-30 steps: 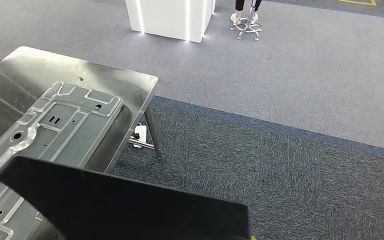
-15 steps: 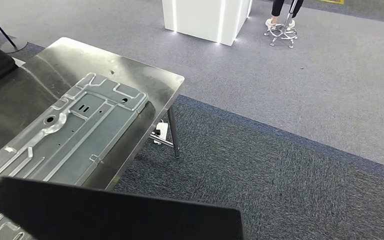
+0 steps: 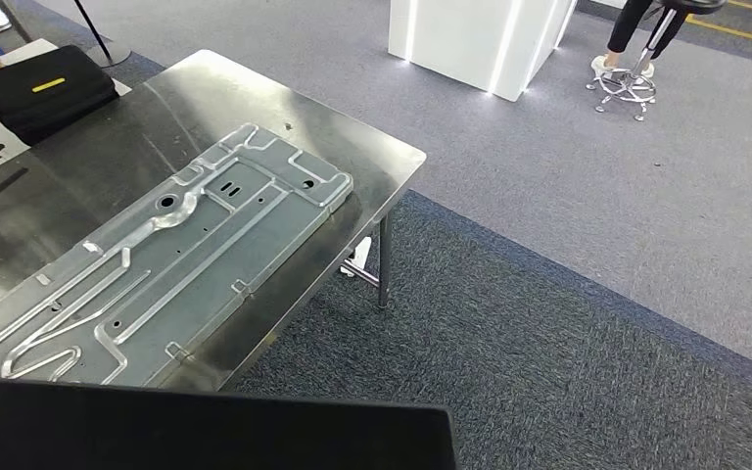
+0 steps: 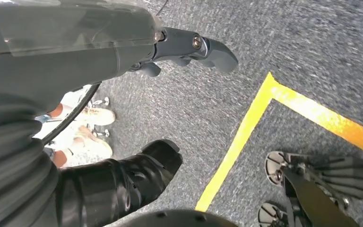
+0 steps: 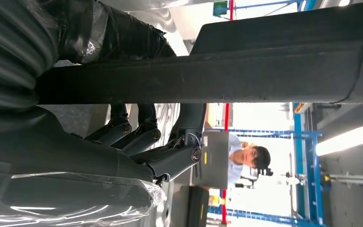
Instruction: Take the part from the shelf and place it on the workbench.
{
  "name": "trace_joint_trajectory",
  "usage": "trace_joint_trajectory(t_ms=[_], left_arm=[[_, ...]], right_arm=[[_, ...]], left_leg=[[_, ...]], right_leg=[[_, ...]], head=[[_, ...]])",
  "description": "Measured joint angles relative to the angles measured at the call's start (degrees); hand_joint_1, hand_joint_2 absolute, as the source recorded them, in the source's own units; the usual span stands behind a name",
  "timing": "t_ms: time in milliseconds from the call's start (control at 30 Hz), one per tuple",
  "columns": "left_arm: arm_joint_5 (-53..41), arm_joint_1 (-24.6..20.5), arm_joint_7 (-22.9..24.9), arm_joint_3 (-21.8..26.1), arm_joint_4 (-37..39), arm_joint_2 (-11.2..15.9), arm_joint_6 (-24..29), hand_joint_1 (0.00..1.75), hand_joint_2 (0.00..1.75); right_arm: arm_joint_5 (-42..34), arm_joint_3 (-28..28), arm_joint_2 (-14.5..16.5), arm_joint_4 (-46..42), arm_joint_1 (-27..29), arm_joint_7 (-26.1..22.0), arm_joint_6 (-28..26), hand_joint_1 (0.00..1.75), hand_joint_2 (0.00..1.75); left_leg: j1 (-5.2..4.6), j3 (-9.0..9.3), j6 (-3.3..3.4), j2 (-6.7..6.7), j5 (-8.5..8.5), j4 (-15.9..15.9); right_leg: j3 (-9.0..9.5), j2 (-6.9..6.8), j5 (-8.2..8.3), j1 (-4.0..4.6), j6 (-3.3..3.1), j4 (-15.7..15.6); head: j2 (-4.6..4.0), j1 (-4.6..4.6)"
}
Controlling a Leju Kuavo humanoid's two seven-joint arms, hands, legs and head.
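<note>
A flat black part [image 3: 206,436] lies across the bottom edge of the head view, just short of the steel workbench [image 3: 372,147]. In the right wrist view my right hand [image 5: 160,142] grips this black part [image 5: 264,71], its dark fingers [image 5: 146,135] pressed against one face of it. My left hand [image 4: 189,47] hangs over the carpet with its thumb stretched out and nothing in it. A long stamped metal panel [image 3: 176,255] lies lengthwise on the workbench.
A black bag [image 3: 44,88] sits at the workbench's far left end. A power strip [image 3: 360,257] lies under the table by its leg. A lit white block [image 3: 480,39] and a person on a stool [image 3: 636,49] are beyond. Yellow floor tape [image 4: 246,132] runs beneath me.
The whole picture has shifted right: the camera has turned toward the workbench, which now shows more of its top and the bag. The black part sits lower in the picture.
</note>
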Motion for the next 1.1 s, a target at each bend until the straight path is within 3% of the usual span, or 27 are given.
trace_joint_trajectory(t_ms=[67, 100, 167, 200, 233, 267, 333, 400, 467, 500, 567, 633, 700, 733, 767, 833, 900, 1000, 1067, 1100], left_arm=[[0.1, 0.0, -0.1, 0.1, 0.0, 0.2, -0.2, 0.0, 1.75], [0.1, -0.1, -0.1, 0.1, 0.0, 0.2, -0.3, 0.0, 1.75], [0.1, -0.2, -0.1, 0.3, 0.0, 0.3, -0.5, 0.0, 1.75], [0.1, -0.2, -0.1, 0.4, 0.0, 0.4, -0.6, 0.0, 1.75], [0.1, -0.1, -0.1, 0.5, 0.0, 0.4, -0.7, 0.0, 1.75], [0.1, -0.1, -0.1, 0.6, 0.0, 0.4, -0.7, 0.0, 1.75], [0.0, -0.1, 0.0, 0.8, 0.0, 0.5, -0.8, 0.0, 1.75], [0.0, -0.2, 0.1, 0.8, 0.0, 0.5, -0.8, 0.0, 1.75], [-0.1, -0.2, 0.2, 0.9, 0.0, 0.5, -0.8, 0.0, 1.75], [-0.1, -0.1, 0.3, 1.0, 0.0, 0.5, -0.9, 0.0, 1.75], [-0.1, 0.0, 0.5, 1.0, 0.0, 0.6, -0.9, 0.0, 1.75], [-0.2, -0.1, 0.6, 1.0, 0.0, 0.7, -0.9, 0.0, 1.75], [-0.2, -0.1, 0.6, 1.0, 0.0, 0.7, -0.9, 0.0, 1.75], [-0.3, 0.0, 0.6, 1.0, 0.0, 0.8, -0.9, 0.0, 1.75], [-0.3, 0.0, 0.7, 1.0, 0.0, 0.9, -0.9, 0.0, 1.75], [-0.5, 0.0, 0.7, 1.0, 0.0, 1.0, -0.9, 0.0, 1.75], [-0.7, -0.1, 0.7, 1.0, 0.0, 1.1, -0.9, 0.0, 1.75], [-0.8, 0.1, 0.7, 1.0, 0.0, 1.2, -0.9, 0.0, 1.75], [-0.9, 0.1, 0.7, 1.0, 0.0, 1.3, -0.9, 0.0, 1.75], [-0.9, 0.0, 0.7, 1.0, 0.0, 1.4, -0.9, 0.0, 1.75]], right_arm=[[0.0, 0.0, 0.3, 0.0, -0.2, 0.1, 0.2, 1.75, 1.75], [0.0, 0.0, 0.4, 0.0, -0.3, 0.1, 0.2, 1.75, 1.75], [0.0, 0.0, 0.4, 0.2, -0.3, 0.2, 0.3, 1.75, 1.75], [0.0, 0.0, 0.4, 0.3, -0.3, 0.3, 0.4, 1.75, 1.75], [0.1, 0.0, 0.4, 0.4, -0.4, 0.3, 0.6, 1.75, 1.75], [0.1, 0.0, 0.4, 0.5, -0.6, 0.4, 0.7, 1.75, 1.75], [0.0, 0.0, 0.5, 0.8, -1.1, 0.5, 0.9, 1.75, 1.75], [-0.2, 0.0, 0.5, 1.1, -1.6, 0.5, 1.0, 1.75, 1.75], [-0.3, 0.0, 0.5, 1.4, -1.9, 0.4, 1.3, 1.75, 1.75], [-0.2, 0.0, 0.5, 1.5, -1.9, 0.4, 1.5, 1.75, 1.75], [-0.2, 0.0, 0.5, 1.7, -1.9, 0.1, 1.8, 1.75, 1.75], [-0.1, 0.0, 0.5, 2.0, -1.9, 0.0, 1.9, 1.75, 1.75], [0.0, 0.0, 0.5, 2.4, -1.9, -0.1, 1.9, 1.75, 1.75], [0.0, 0.0, 0.5, 2.6, -1.9, -0.1, 1.9, 1.75, 1.75], [0.0, 0.0, 0.5, 2.7, -1.9, -0.1, 2.0, 1.75, 1.75], [0.1, -0.1, 0.5, 2.9, -1.9, -0.1, 2.0, 1.75, 1.75], [0.1, -0.1, 0.5, 2.9, -1.9, -0.1, 2.0, 1.75, 1.75], [0.2, -0.1, 0.5, 2.9, -2.0, -0.1, 2.0, 1.75, 1.75], [0.2, -0.1, 0.5, 2.9, -2.0, -0.1, 2.0, 1.75, 1.75], [0.2, -0.1, 0.5, 2.9, -2.0, -0.2, 2.0, 1.75, 1.75]], left_leg=[[0.15, 0.14, 0.66, -1.09, 0.32, -0.4], [0.11, 0.06, 0.91, -1.64, 0.42, -0.4], [-0.12, -0.11, 1.23, -2.96, 0.52, -0.4], [-0.26, -0.13, 1.3, -3.74, 0.54, -0.4], [-0.37, -0.09, 1.32, -4.55, 0.55, -0.4], [-0.43, 0.02, 1.32, -5.34, 0.56, -0.4], [-0.47, 0.15, 1.21, -6.73, 0.59, -0.3], [-0.29, -0.08, 0.77, -7.82, 0.72, -0.3], [-0.1, -0.39, 0.04, -8.9, 0.96, -0.5], [-0.11, -0.53, -0.22, -8.67, 0.89, -0.4], [-0.31, -1.85, -0.65, -6.44, -0.85, 2.3], [-0.14, -5.12, -1.08, -3.68, -4.44, 8.9], [0.42, -7.78, -1.77, -2.75, -6.19, 14.1], [0.75, -7.7, -2.14, -2.45, -5.53, 14.0], [1.08, -6.47, -2.5, -2.03, -3.98, 11.8], [1.38, -2.47, -2.95, -0.31, -0.78, 4.5], [1.22, -0.39, -2.35, 0.59, 0.2, 0.6], [0.92, -0.48, -0.84, -0.59, 0.06, 0.3], [0.96, -0.38, -0.12, -1.48, 0.26, 0.1], [0.95, -0.36, 0.15, -1.94, 0.35, 0.0]], right_leg=[[-1.28, 2.84, -2.3, -0.36, 0.5, 3.2], [-2.88, 4.51, -4.11, -0.46, 0.59, 6.5], [-6.71, 5.84, -6.89, -0.46, 0.52, 13.7], [-7.83, 6.01, -6.86, -0.44, 0.38, 15.5], [-7.86, 6.19, -5.63, -0.37, 0.13, 15.0], [-6.82, 6.59, -3.46, -0.23, -0.23, 12.4], [-3.48, 8.76, 0.64, 0.1, -1.1, 4.5], [-1.72, 10.24, 1.94, 0.39, -1.58, 0.2], [-1.47, 9.54, 2.01, 0.54, -1.77, -0.5], [-1.2, 8.88, 2.28, 0.44, -1.9, -1.1], [-0.55, 7.46, 2.85, 0.12, -2.33, -2.3], [-0.29, 5.85, 2.9, 0.05, -2.62, -2.7], [-0.27, 4.13, 2.66, 0.03, -2.53, -2.6], [-0.24, 3.37, 2.48, -0.05, -2.35, -2.4], [-0.18, 2.69, 2.26, -0.18, -2.1, -2.2], [-0.1, 1.55, 1.53, -0.36, -1.33, -1.5], [-0.08, 0.76, 0.84, -0.23, -0.48, -0.7], [0.28, 0.41, 0.44, -0.41, 0.5, -0.6], [-0.47, 2.66, -1.37, -0.78, 0.94, 1.6], [-1.73, 4.17, -3.06, -0.87, 1.01, 4.4]], head=[[0.0, 0.05], [0.0, 0.07], [0.0, 0.07], [0.0, 0.07], [0.0, 0.07], [0.0, 0.07], [0.0, 0.05], [0.0, 0.09], [0.0, 0.12], [0.0, 0.1], [0.0, 0.01], [0.0, -0.05], [0.0, -0.05], [0.0, -0.05], [0.0, -0.05], [0.0, -0.06], [0.0, 0.07], [0.0, 0.16], [0.0, 0.17], [0.0, 0.18]])
